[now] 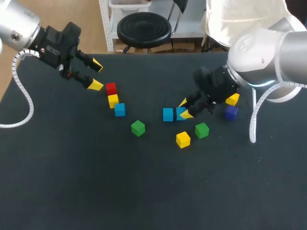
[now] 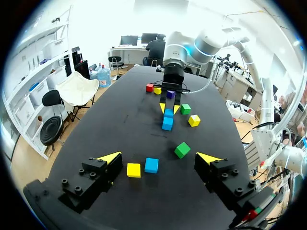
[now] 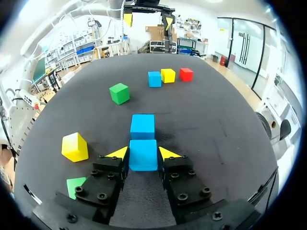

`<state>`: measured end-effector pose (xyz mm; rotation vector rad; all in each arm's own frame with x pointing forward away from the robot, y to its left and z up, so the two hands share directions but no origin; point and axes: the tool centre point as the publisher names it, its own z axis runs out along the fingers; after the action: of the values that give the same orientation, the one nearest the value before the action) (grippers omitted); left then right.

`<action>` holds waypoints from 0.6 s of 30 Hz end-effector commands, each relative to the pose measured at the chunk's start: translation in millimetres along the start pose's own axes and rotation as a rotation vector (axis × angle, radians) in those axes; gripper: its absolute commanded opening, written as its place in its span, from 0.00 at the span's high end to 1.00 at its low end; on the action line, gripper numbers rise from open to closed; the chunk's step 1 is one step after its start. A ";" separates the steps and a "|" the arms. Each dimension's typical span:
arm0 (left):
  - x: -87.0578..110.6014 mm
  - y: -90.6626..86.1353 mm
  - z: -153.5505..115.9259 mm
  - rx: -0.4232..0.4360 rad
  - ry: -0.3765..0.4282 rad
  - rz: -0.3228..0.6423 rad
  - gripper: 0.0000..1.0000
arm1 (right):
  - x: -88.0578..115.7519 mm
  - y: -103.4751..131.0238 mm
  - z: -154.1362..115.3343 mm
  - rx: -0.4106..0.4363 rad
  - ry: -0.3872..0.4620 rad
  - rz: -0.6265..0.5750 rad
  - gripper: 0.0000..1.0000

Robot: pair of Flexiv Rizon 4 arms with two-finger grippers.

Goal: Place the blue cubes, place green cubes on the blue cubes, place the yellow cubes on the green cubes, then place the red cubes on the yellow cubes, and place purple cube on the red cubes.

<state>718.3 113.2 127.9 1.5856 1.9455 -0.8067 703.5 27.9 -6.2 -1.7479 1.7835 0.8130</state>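
Observation:
My right gripper (image 3: 143, 153) is shut on a blue cube (image 3: 143, 155) low over the table, directly right of a second blue cube (image 3: 143, 126). In the head view that pair lies mid-table, the held blue cube (image 1: 180, 114) beside the other blue cube (image 1: 168, 114). My left gripper (image 1: 96, 74) hangs open at the back left, just left of a row of red cube (image 1: 111, 88), yellow cube (image 1: 113, 100) and blue cube (image 1: 120, 109). In the left wrist view the left gripper (image 2: 159, 158) has nothing between its fingers.
A green cube (image 1: 138, 128) lies left of the blue pair. In front of the pair lie a yellow cube (image 1: 183, 139) and a green cube (image 1: 202, 130). Another yellow cube (image 1: 232, 99) and the purple cube (image 1: 231, 112) sit under my right arm; a second red cube (image 2: 149, 87) lies beyond it.

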 end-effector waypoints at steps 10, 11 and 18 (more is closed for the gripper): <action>1.0 -0.7 0.1 -0.002 -0.003 0.002 0.00 | 3.4 -1.1 2.2 -0.007 -0.005 0.009 1.00; 1.0 -0.7 0.1 -0.002 -0.003 0.002 0.00 | 3.5 -1.0 2.2 -0.007 -0.005 0.009 1.00; 1.0 -0.7 0.1 -0.002 -0.003 0.002 0.00 | 3.5 -0.2 0.1 -0.002 -0.005 0.008 1.00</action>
<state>718.3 113.2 127.9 1.5856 1.9455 -0.8067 704.0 26.7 -8.6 -1.7414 1.7905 0.8223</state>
